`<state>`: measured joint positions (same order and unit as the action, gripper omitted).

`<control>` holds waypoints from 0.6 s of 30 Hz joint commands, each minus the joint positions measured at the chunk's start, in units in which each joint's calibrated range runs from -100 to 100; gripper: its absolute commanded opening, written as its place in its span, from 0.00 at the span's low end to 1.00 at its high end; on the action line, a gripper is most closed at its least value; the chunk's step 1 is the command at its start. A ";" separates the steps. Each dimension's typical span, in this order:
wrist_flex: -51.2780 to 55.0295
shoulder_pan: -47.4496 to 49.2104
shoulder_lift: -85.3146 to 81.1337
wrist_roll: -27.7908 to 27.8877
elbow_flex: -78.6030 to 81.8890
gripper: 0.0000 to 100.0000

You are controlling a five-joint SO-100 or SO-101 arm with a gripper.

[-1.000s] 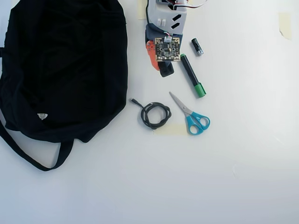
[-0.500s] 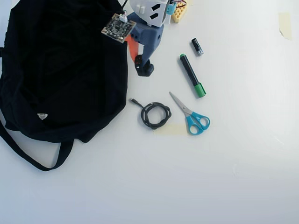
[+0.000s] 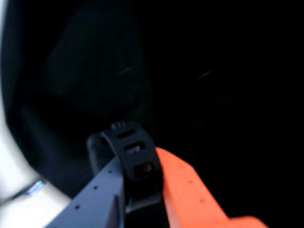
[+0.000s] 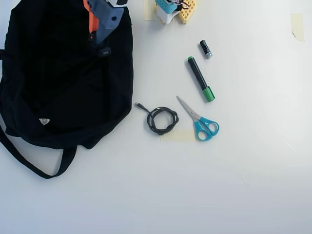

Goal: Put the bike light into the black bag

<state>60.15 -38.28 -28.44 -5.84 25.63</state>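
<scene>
My pincer (image 3: 142,199) is clamped on the light (image 3: 130,159): in the wrist view its slotted strap stands up between my grey finger (image 3: 90,199) and my orange finger (image 3: 190,190), pinched on both sides. Behind it nearly everything is the dark cloth of the bag (image 3: 199,71), with only a pale sliver of table (image 3: 14,190) at the lower left of that view.

From overhead, my pincer (image 4: 101,48) hangs over the upper part of the bag (image 4: 58,87), just inside its right edge, and the light (image 4: 103,50) shows as a small dark lump at my fingertips, hard to pick out against the black fabric. I cannot tell from either picture whether I am over the bag's mouth or only over a closed fold, nor how high above the cloth I am.

The other 4 things all lie on the table to the right of the bag: the cable (image 4: 162,120) nearest it, then the scissors (image 4: 200,119), the marker (image 4: 200,78) and the battery (image 4: 205,48) further out.

As I judge it, the pickup and the carry across are done. What is left is 1 step: let go of the light so it lands in the bag, then draw clear.
</scene>
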 commanded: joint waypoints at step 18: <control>11.68 4.85 19.47 1.54 -33.89 0.50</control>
<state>68.57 -43.28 1.70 -4.22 -4.80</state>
